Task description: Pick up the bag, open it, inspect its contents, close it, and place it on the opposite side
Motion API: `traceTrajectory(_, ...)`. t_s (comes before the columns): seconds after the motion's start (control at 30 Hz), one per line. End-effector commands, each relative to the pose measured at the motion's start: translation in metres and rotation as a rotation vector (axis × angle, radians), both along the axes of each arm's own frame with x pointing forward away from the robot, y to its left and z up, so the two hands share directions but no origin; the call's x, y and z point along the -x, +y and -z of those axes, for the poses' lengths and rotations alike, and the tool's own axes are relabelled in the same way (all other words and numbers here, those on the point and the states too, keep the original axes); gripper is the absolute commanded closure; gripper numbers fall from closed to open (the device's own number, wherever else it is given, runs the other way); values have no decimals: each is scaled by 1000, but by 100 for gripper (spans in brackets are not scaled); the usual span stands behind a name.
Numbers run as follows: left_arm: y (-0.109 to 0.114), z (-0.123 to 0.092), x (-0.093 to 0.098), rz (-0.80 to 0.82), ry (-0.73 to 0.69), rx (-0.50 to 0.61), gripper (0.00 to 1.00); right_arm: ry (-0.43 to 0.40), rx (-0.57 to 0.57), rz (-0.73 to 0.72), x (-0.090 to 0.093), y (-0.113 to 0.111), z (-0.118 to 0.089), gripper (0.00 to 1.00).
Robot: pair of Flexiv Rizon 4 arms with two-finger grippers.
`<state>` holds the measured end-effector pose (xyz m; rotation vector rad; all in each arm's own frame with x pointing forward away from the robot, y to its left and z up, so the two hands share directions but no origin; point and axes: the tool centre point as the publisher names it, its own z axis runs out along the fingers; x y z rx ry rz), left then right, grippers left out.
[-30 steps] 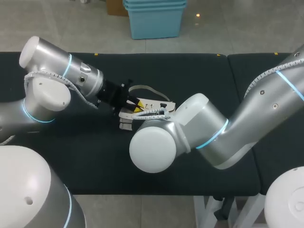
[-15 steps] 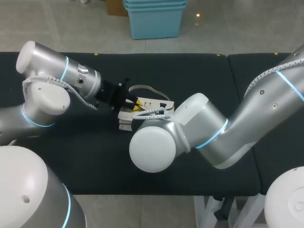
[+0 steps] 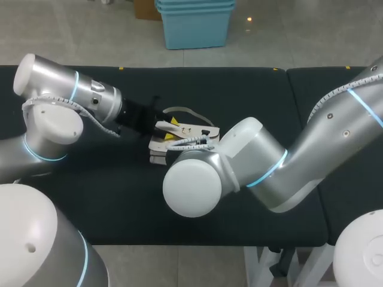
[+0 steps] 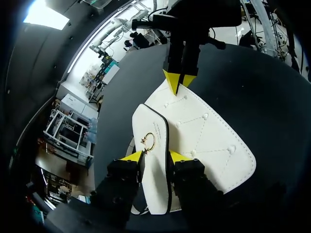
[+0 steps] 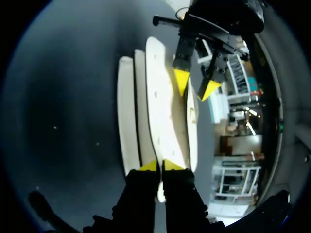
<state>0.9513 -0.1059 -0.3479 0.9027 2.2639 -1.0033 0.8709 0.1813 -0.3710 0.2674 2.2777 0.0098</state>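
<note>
On the left, the left gripper straddles the bag's flap, fingers well apart, a tip against each edge. At the middle of the table the white bag lies with its long axis running from one gripper to the other. The right gripper pinches the far end, fingers nearly together. Opening probably means the left drawing the flap away from the right.

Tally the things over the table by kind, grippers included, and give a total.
Bags: 1, the white bag
Grippers: 2, the left gripper and the right gripper
Total: 3
</note>
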Motion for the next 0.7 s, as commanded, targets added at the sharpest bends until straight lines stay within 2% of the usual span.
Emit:
traceTrajectory(0.03, 3, 0, 4, -8, -11, 13, 91, -2, -1, 0, 0, 0, 2, 100)
traceTrajectory(0.07, 3, 0, 4, -9, -12, 13, 100, -2, -1, 0, 0, 0, 2, 100)
traceTrajectory(0.47, -4, 15, 13, 1, 34, 10, 100, -2, -1, 0, 0, 0, 2, 100)
traceTrajectory(0.7, 7, 21, 9, -44, 41, -21, 100, -2, -1, 0, 0, 0, 2, 100)
